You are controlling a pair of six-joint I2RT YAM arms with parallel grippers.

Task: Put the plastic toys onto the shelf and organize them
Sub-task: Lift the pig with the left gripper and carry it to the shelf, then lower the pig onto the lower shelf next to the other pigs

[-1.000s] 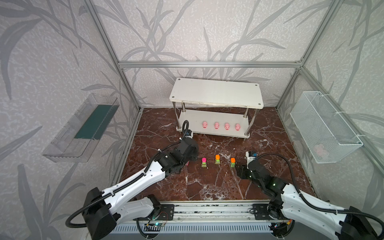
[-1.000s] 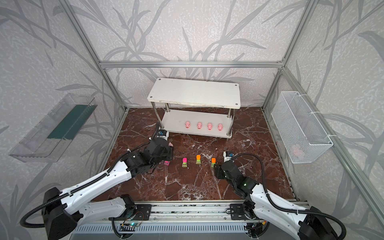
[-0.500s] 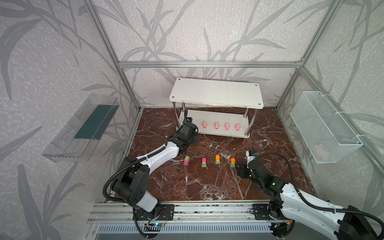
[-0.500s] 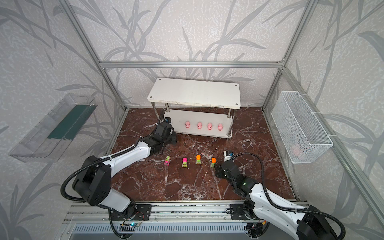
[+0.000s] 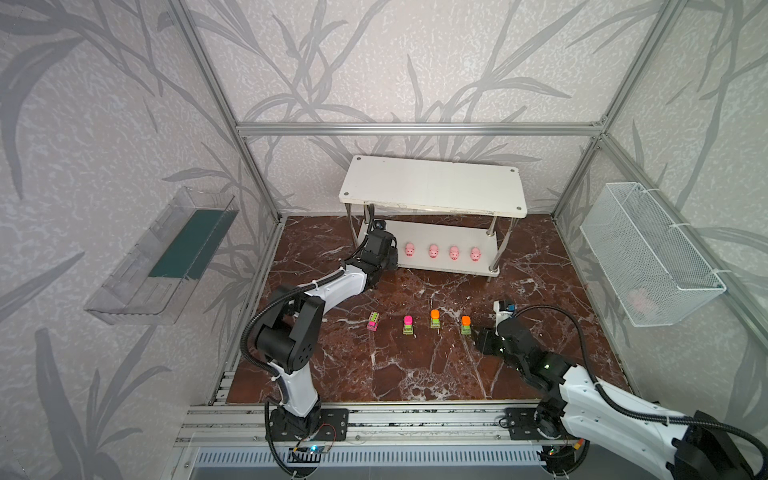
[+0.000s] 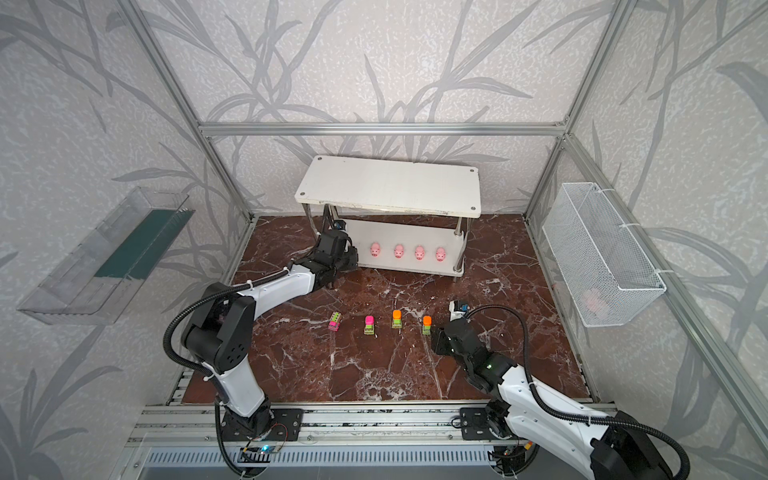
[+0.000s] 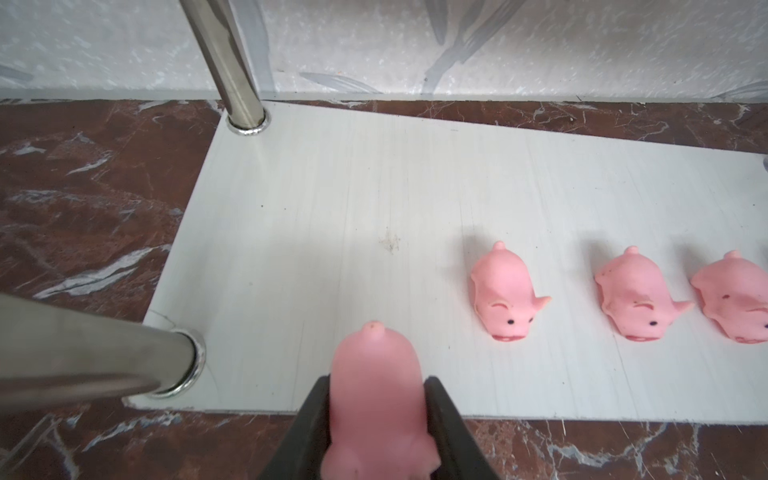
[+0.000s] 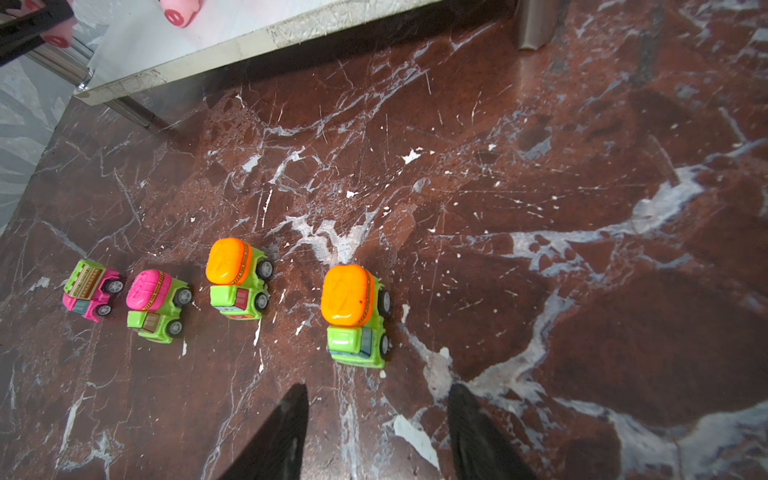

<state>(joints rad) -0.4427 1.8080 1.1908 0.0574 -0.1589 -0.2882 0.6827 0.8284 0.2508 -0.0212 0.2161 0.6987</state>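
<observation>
Pigs [image 5: 433,251] five, toy cars [image 5: 435,319] four

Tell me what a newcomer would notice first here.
Four neon cars stand in a row on the marble floor, with the open right end effector close to the orange-topped end car. On the shelf's lower board four pink pigs line up, and the left end effector holds a fifth pig beside them.

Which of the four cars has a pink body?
Leftmost car of the row in both top views: pink body, green roof. The other three have green bodies.
</observation>
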